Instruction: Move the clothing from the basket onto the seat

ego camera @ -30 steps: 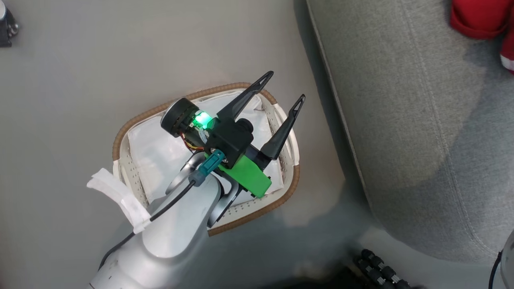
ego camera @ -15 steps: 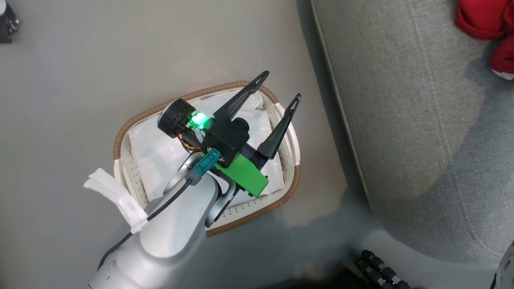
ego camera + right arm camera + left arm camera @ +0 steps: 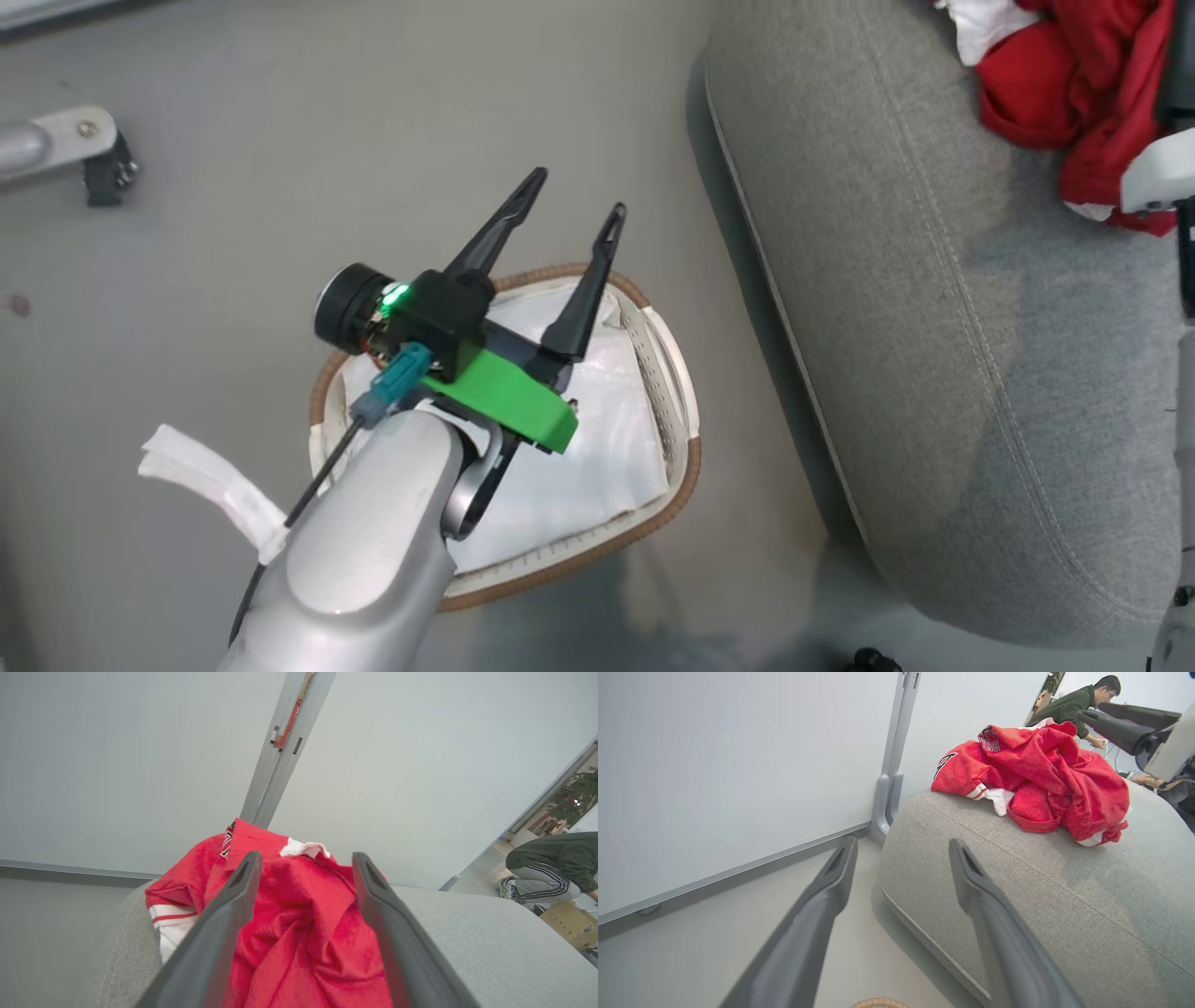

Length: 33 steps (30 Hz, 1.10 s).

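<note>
The clothing (image 3: 1074, 84), a heap of red jerseys with white trim, lies on the grey seat (image 3: 934, 327). It also shows in the left wrist view as the clothing (image 3: 1031, 779) on the seat (image 3: 1041, 896). My right gripper (image 3: 306, 856) is open just over the clothing (image 3: 299, 933), with the red cloth showing between its spread fingers. In the left wrist view the right gripper (image 3: 1090, 711) hangs at the heap's far side. My left gripper (image 3: 576, 196) is open and holds nothing, above the far rim of the basket (image 3: 686, 467), which holds a white liner (image 3: 597, 467).
The basket stands on the grey floor close to the seat's rounded edge. A metal foot with a caster (image 3: 65, 149) stands at the far left. A pale wall panel with a grey post (image 3: 889, 788) runs behind. A person (image 3: 551, 868) crouches beyond the seat.
The head camera has shifted, bringing more of the red heap and a pale part of the right arm into view. The right gripper has opened. The left gripper now points past the basket's far rim.
</note>
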Tool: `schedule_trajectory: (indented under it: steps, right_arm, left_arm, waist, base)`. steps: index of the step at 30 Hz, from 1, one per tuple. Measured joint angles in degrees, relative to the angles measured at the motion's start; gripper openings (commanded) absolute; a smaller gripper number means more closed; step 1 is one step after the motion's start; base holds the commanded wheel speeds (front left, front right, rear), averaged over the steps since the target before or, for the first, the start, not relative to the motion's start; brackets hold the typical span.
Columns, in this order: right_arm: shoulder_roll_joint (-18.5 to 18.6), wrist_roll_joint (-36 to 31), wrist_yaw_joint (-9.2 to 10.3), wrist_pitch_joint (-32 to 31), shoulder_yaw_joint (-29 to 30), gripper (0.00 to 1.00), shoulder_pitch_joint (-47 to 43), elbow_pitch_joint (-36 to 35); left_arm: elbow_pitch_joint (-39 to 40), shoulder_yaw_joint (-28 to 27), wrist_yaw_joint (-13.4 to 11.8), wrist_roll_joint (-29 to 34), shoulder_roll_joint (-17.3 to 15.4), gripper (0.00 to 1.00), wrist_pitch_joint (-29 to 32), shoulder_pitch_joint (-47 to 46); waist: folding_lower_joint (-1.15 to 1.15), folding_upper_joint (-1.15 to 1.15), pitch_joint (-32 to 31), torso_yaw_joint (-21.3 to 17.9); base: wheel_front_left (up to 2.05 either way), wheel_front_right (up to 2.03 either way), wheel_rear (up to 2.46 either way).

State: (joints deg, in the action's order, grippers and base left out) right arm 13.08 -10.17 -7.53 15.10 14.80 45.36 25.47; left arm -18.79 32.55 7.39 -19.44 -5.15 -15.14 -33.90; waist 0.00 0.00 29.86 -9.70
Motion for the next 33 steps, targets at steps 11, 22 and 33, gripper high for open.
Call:
schedule_trajectory:
  steps: [11,22,33]
  right_arm:
    - [-3.9,4.24,0.0,0.0,-7.83,1.0,-6.01,1.87]
    - [-8.57,8.17,0.0,0.0,-12.21,1.0,-16.38,0.75]
    - [-10.27,12.96,0.0,0.0,-14.4,1.0,-29.36,-4.0]
  left_arm:
    - [-1.61,-13.37,-0.16,-0.23,0.89,1.0,0.0,8.96]
    - [-1.61,-25.21,-0.09,0.0,1.22,1.0,-0.02,20.29]
    - [-1.12,-28.1,-0.01,-0.62,1.99,1.0,-0.02,29.01]
  waist:
    - [0.0,0.0,-9.8,4.01]
    - [-0.01,0.0,-18.08,9.24]
    - [-0.01,0.0,-24.1,12.4]
  base:
    - [0.0,0.0,0.0]
    - [0.0,0.0,0.0]
    - [0.0,0.0,0.0]
